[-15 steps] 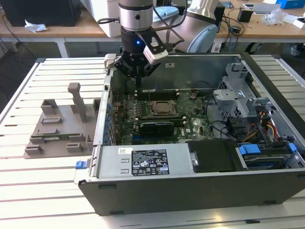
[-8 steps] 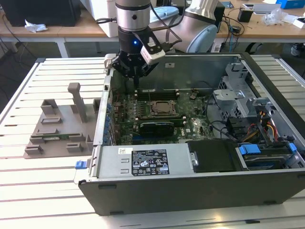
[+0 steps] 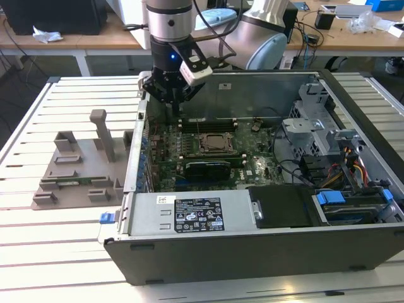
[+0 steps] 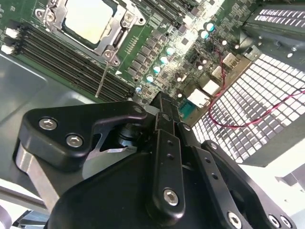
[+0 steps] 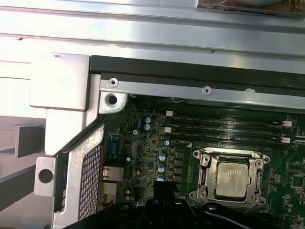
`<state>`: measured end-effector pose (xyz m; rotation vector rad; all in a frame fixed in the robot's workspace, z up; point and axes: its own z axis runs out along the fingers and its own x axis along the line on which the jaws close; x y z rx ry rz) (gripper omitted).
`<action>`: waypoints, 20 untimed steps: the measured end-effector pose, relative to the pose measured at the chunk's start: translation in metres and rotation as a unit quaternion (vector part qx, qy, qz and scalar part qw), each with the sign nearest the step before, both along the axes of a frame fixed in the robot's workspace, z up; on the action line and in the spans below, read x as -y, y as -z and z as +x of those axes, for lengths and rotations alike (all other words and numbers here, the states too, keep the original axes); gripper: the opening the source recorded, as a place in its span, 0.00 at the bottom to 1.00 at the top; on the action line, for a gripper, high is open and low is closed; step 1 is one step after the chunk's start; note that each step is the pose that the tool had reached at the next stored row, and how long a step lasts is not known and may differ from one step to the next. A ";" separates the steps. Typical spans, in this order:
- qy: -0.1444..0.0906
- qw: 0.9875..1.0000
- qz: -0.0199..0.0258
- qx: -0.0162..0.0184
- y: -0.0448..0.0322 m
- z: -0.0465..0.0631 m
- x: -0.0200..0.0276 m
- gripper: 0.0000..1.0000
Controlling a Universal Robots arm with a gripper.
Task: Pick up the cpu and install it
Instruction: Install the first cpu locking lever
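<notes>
Silvery cpu (image 5: 232, 178) already sits within its socket frame (image 5: 202, 180) on the motherboard; gripper (image 3: 171, 95) hovers at its ten o'clock, clasp undeterminable; judged: verify flush seating first.

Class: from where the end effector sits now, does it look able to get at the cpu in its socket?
Probably yes. The cpu lies face-up in the open case with nothing over it, and the end effector hovers beside it.

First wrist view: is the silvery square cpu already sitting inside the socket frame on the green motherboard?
Yes, the silvery square cpu lies flat within the metal socket frame beside the memory slots.
</notes>
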<state>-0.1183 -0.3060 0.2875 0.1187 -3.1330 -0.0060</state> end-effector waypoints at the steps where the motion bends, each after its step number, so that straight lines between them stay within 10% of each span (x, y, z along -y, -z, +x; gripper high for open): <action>1: 0.000 1.000 0.000 0.000 0.0001 -0.001 0.0000 0.11; 9: 0.000 1.000 0.002 0.000 0.0052 -0.003 -0.0101 0.11; 20: 0.000 1.000 0.002 -0.008 0.0191 0.035 -0.0253 0.11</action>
